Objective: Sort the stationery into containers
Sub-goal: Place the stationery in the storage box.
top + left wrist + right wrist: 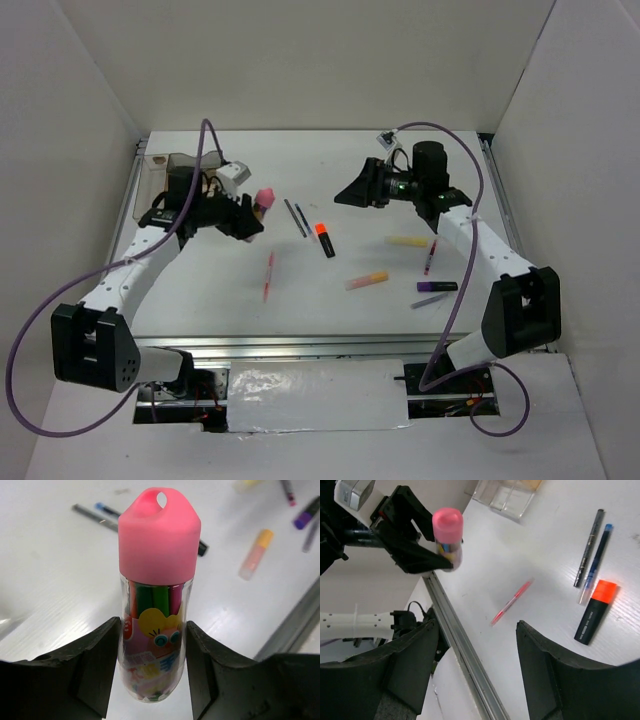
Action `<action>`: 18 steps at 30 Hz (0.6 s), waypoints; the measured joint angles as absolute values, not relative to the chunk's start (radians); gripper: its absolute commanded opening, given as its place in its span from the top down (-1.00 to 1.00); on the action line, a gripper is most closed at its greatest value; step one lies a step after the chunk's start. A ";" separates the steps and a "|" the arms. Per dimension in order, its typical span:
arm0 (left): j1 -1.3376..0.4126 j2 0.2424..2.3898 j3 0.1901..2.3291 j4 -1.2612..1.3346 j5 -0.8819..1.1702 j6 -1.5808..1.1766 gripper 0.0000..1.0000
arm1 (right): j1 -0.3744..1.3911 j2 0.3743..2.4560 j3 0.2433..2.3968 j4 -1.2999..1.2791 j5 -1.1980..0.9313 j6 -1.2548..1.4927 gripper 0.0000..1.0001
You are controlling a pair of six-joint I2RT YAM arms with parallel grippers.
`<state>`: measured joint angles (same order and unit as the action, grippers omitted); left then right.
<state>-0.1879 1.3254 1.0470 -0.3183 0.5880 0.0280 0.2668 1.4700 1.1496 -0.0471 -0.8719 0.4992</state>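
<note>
Pink-capped tube [160, 545] pinched in the left tool [154, 630], between organiser tray [158, 166] and dark pencils [296, 217] — right tool [476, 627] wide, holding nothing.

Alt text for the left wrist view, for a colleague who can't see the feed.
The left gripper holds a clear pink-capped tube of coloured pens between its black fingers. Behind it, on the white table, lie two dark pens, a yellow-pink marker and a purple marker.
</note>
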 measured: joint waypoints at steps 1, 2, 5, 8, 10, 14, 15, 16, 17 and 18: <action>-0.149 1.324 1.047 -0.331 0.590 0.054 1.00 | 0.255 1.466 1.150 -0.049 -0.870 0.496 -0.41; -0.107 1.324 1.048 -0.345 0.591 0.078 1.00 | 0.248 1.462 1.150 -0.053 -0.869 0.492 -0.41; 0.011 1.333 1.066 -0.400 0.593 0.112 1.00 | 0.240 1.449 1.150 -0.064 -0.865 0.479 -0.41; 0.105 1.370 1.117 -0.437 0.591 0.092 1.00 | 0.239 1.436 1.150 -0.068 -0.856 0.472 -0.41; 0.152 1.409 1.161 -0.442 0.539 0.018 1.00 | 0.239 1.432 1.150 -0.068 -0.851 0.469 -0.41; 0.177 1.449 1.203 -0.455 0.413 -0.179 1.00 | 0.239 1.431 1.150 -0.074 -0.844 0.460 -0.41; 0.176 1.450 1.203 -0.457 0.392 -0.226 1.00 | 0.239 1.431 1.150 -0.076 -0.843 0.458 -0.41; 0.174 1.450 1.203 -0.463 0.368 -0.275 1.00 | 0.239 1.431 1.150 -0.076 -0.841 0.455 -0.41; 0.170 1.450 1.203 -0.467 0.347 -0.317 1.00 | 0.239 1.431 1.150 -0.078 -0.841 0.452 -0.41; 0.163 1.450 1.203 -0.470 0.321 -0.360 1.00 | 0.239 1.431 1.150 -0.081 -0.839 0.450 -0.41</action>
